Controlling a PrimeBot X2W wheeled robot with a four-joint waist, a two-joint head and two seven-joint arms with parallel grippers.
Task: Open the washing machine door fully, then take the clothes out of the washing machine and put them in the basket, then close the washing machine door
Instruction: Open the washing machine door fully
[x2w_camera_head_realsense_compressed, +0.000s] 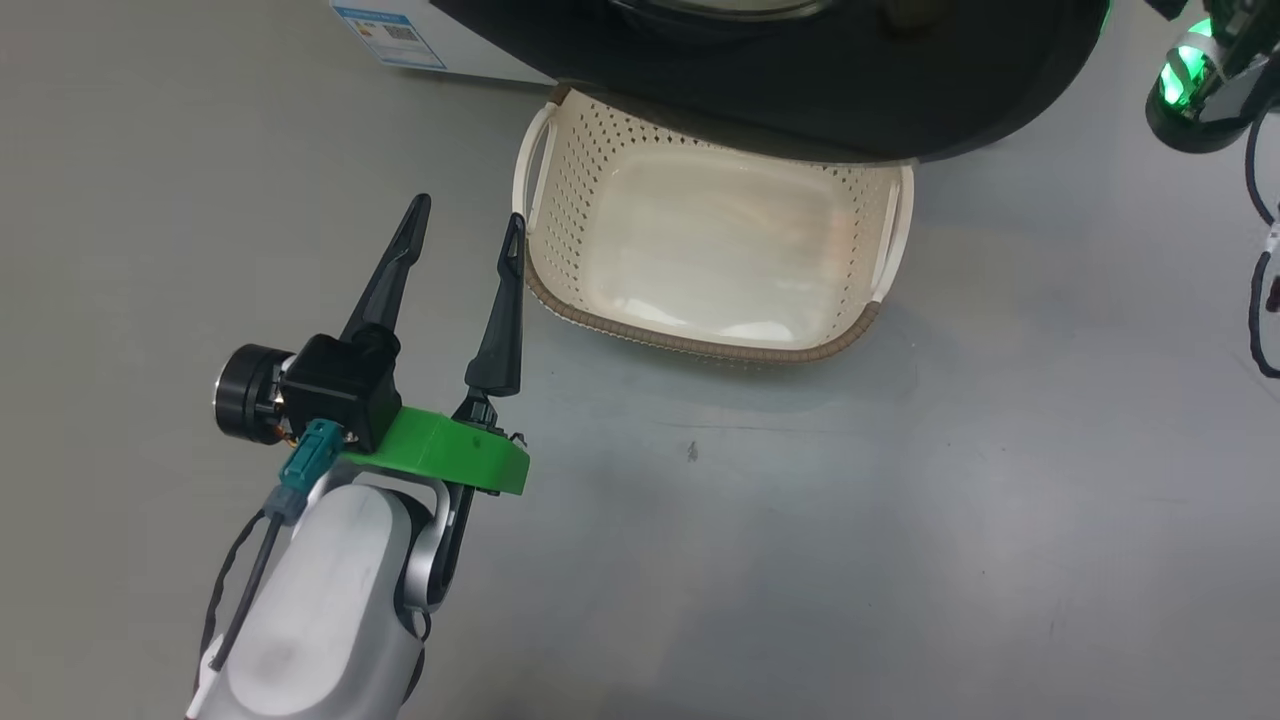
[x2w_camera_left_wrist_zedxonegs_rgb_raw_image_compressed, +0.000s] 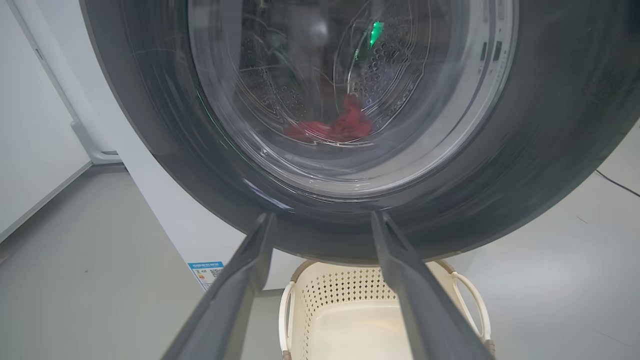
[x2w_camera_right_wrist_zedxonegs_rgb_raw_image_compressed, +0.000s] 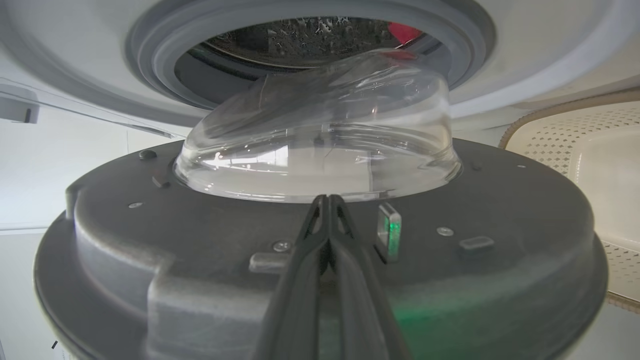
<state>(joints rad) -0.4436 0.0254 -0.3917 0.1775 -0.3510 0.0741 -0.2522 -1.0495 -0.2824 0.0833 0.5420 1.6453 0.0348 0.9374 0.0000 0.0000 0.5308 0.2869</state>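
Swinging the washing machine door (x2w_camera_right_wrist_zedxonegs_rgb_raw_image_compressed: 500, 280) fully wide looks to be the step in hand. Push with the right gripper (x2w_camera_right_wrist_zedxonegs_rgb_raw_image_compressed: 327, 200), its fingers pressed together, against the door's grey inner face just beside the glass bowl (x2w_camera_right_wrist_zedxonegs_rgb_raw_image_compressed: 320, 140); whether the tips touch it you cannot tell. Place the push on the grey rim, not the glass, and follow the door's arc so the tips do not slide off. Mind the basket (x2w_camera_head_realsense_compressed: 700, 345): it sits on the floor (x2w_camera_head_realsense_compressed: 800, 550) with its far edge tucked under the door's black rim, near enough to be nudged. Your left gripper (x2w_camera_head_realsense_compressed: 469, 210), fingers spread and empty, hovers just left of the basket, probably clear of the swing.

The right wrist view gives you the door's inner side, the grey gasket (x2w_camera_right_wrist_zedxonegs_rgb_raw_image_compressed: 160, 55) and the open mouth of the washing machine (x2w_camera_right_wrist_zedxonegs_rgb_raw_image_compressed: 525, 30). The left wrist view gives the outer face instead, with the red clothes (x2w_camera_left_wrist_zedxonegs_rgb_raw_image_compressed: 335, 130) seen through the glass, lying low in the drum (x2w_camera_left_wrist_zedxonegs_rgb_raw_image_compressed: 390, 75). The head view shows from above how basket and left gripper stand.
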